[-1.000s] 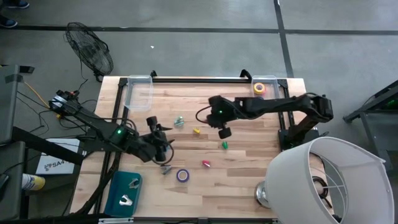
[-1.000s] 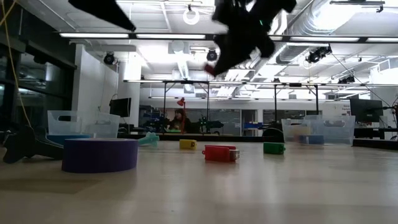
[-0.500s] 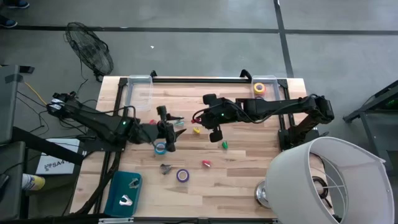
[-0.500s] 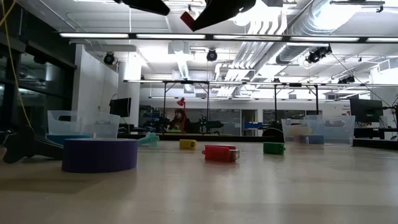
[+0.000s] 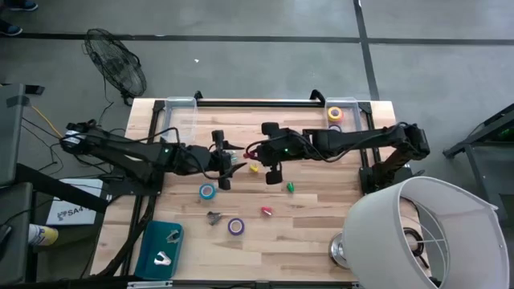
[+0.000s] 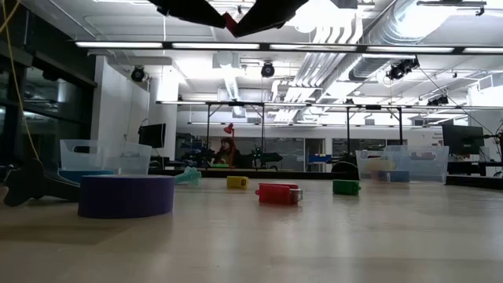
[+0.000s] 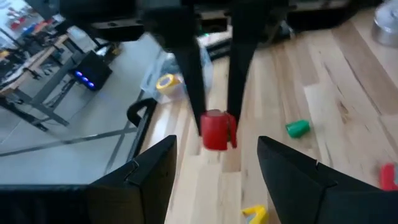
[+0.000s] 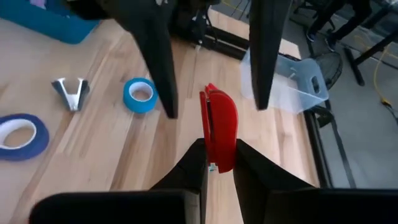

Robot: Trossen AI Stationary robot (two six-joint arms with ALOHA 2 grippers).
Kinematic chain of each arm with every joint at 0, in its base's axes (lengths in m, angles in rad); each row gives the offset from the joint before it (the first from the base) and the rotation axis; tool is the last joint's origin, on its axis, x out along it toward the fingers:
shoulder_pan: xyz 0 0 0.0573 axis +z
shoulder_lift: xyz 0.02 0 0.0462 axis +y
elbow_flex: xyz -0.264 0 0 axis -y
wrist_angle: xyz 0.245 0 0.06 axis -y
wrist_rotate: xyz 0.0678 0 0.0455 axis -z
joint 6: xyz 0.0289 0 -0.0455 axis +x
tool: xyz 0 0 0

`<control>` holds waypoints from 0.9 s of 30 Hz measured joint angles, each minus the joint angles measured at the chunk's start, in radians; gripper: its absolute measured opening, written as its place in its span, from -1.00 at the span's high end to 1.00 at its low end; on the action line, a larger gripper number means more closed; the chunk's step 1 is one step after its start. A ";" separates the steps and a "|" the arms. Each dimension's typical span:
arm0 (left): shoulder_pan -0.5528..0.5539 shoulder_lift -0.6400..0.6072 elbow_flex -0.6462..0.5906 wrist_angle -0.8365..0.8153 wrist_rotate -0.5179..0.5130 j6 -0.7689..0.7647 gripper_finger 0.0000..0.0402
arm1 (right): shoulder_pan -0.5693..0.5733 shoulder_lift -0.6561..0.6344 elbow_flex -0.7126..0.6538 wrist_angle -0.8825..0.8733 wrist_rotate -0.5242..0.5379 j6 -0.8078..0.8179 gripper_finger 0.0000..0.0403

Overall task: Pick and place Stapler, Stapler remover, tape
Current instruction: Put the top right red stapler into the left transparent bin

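Red stapler (image 8: 218,127) pinched in right claw (image 8: 218,163), poised between spread left claw (image 7: 214,158) fingers above tabletop (image 5: 321,241).

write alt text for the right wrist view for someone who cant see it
The right gripper is shut on a red stapler held above the wooden table, with the left gripper's open fingers on either side of it. Below lie a blue tape roll, a purple tape roll and a metal staple remover.
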 joint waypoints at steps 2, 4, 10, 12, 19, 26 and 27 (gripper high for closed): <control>-0.001 0.000 -0.001 0.001 0.002 0.013 -0.09 | 0.004 0.008 -0.001 -0.006 0.002 0.000 0.78; -0.001 -0.001 0.000 0.001 0.005 0.012 -0.09 | 0.005 0.013 0.000 0.020 0.007 0.001 0.78; -0.001 -0.001 0.000 0.002 0.006 0.012 -0.09 | 0.005 0.028 0.000 0.040 -0.008 0.009 0.78; -0.001 -0.001 0.000 0.002 0.006 0.012 -0.09 | 0.006 0.041 0.000 0.065 -0.020 0.016 0.78; -0.003 -0.001 0.000 -0.028 0.007 0.010 -0.09 | 0.018 0.054 0.000 0.092 -0.012 0.024 0.78; -0.002 -0.001 0.000 -0.028 0.008 0.010 -0.09 | 0.018 0.054 0.000 0.088 0.001 0.025 0.78; -0.002 -0.001 0.000 -0.028 0.008 0.010 -0.09 | 0.018 0.054 0.000 0.088 0.001 0.025 0.78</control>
